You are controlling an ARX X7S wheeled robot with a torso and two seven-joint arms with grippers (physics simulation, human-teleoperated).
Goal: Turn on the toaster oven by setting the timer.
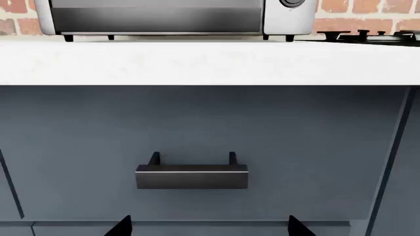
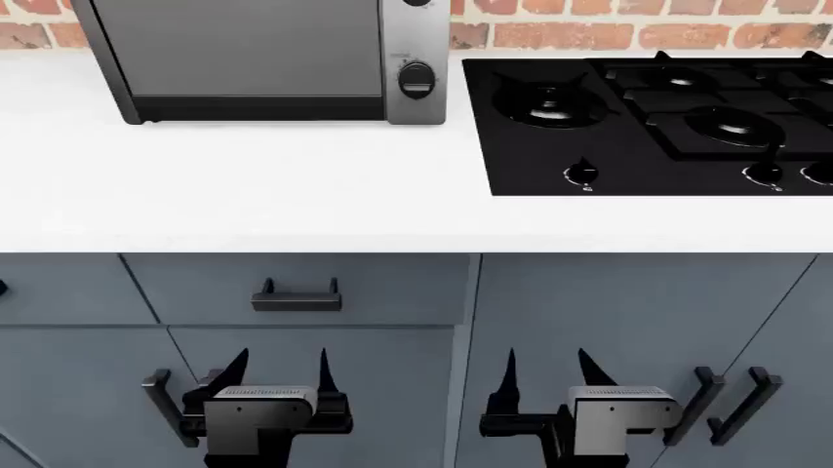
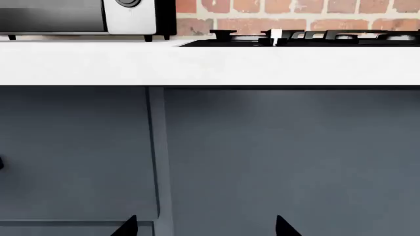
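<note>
The silver-grey toaster oven (image 2: 248, 58) stands at the back left of the white counter, with its dark glass door facing me. On its silver panel at the right is the timer (image 2: 416, 80), a small black dial with a raised bar. A second dial is cut off by the frame's top edge. My left gripper (image 2: 280, 363) and right gripper (image 2: 547, 361) are both open and empty. They hang low in front of the cabinet fronts, well below and short of the oven. The oven's lower edge shows in the left wrist view (image 1: 157, 19) and the right wrist view (image 3: 128, 19).
A black gas hob (image 2: 651, 117) with knobs fills the counter's right. The white counter (image 2: 260, 195) overhangs grey-blue cabinets. A black drawer handle (image 2: 297, 297) sits just above my left gripper and also shows in the left wrist view (image 1: 192, 176). A brick wall (image 2: 586, 34) stands behind.
</note>
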